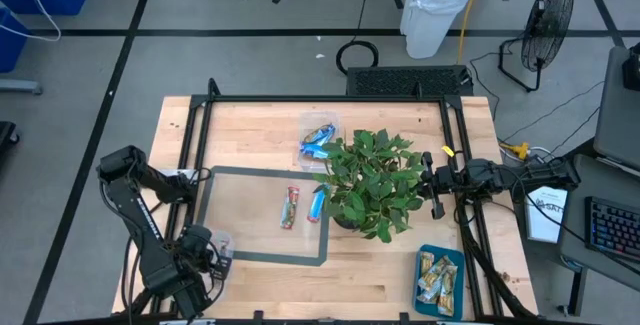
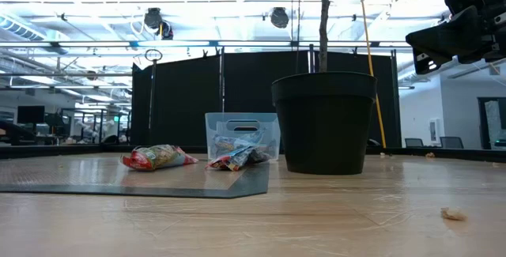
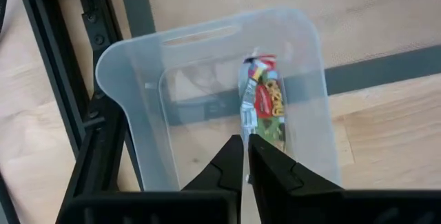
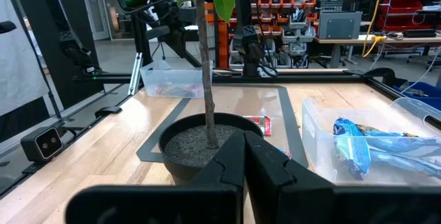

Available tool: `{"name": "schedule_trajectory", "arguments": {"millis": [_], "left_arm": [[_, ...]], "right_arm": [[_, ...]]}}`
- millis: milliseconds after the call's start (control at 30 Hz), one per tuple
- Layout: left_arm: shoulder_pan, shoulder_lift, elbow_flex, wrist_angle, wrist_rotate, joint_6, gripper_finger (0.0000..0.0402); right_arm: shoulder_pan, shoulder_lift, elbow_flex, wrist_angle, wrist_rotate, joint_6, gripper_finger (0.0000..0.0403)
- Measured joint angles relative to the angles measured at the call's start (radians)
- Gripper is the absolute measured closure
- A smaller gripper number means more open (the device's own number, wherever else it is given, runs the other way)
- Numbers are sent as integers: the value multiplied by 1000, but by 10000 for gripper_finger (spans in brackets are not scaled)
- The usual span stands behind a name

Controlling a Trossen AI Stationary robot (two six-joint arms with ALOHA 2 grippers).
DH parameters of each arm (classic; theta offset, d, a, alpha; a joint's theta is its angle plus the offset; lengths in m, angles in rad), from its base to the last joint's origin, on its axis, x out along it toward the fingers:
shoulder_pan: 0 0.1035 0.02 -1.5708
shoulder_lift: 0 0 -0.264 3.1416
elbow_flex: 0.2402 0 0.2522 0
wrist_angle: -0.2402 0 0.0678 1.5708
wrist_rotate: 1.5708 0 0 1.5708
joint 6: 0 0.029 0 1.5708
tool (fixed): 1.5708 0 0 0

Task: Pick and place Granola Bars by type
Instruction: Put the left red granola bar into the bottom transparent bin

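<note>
Now, red bar (image 3: 264, 107) in clear tub (image 3: 131, 79), left tool (image 3: 245, 156) nearly clenched above, right tool (image 4: 244, 156) clenched, empty.

A wooden table (image 1: 260, 275) carries a dark-edged mat (image 1: 250, 215), a potted plant (image 1: 372, 185) and a teal tray (image 1: 440, 283). Two clear tubs (image 1: 318, 140) sit there as well. A red bar (image 1: 290, 207) and a blue bar (image 1: 318, 203) lie on the mat.

Bright, even overhead light; ceiling glare in the low view; soft shadows; sharp focus throughout
</note>
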Motion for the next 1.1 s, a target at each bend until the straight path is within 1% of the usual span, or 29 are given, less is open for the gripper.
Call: {"name": "schedule_trajectory", "arguments": {"millis": [133,233,367,433,500,533,567,600,633,667,767,833,900,967,1100], "left_arm": [[0,0,0,-14,-56,1,369],[7,0,0,-52,-184,45,369],[59,0,0,-109,-477,150,369],[104,-5,0,-93,-641,263,369],[156,-15,0,-35,-827,417,369],[185,-19,0,-1,-903,499,369],[216,-25,0,36,-951,576,368],[253,-35,0,68,-962,635,368],[296,-49,0,87,-943,677,368],[344,-65,0,105,-891,711,368],[499,-84,0,153,-671,838,364],[587,-80,-1,196,-554,954,349],[665,-69,-1,236,-479,1054,325],[734,-57,-16,294,-424,1148,296],[860,-60,-104,470,-330,1306,234]], "right_arm": [[0,0,0,0,0,0,403],[0,0,0,0,0,0,403],[0,0,0,0,0,0,403],[0,0,0,0,0,0,403],[0,0,0,0,0,0,403],[0,0,0,0,0,0,403],[0,0,0,0,0,0,403],[0,0,0,0,0,0,403],[0,0,0,0,0,0,403],[0,0,0,0,0,0,403],[0,0,0,0,0,0,403],[0,0,0,0,0,0,403],[0,0,0,0,0,0,403],[0,0,0,0,0,0,403],[0,0,0,0,0,0,403]]}}
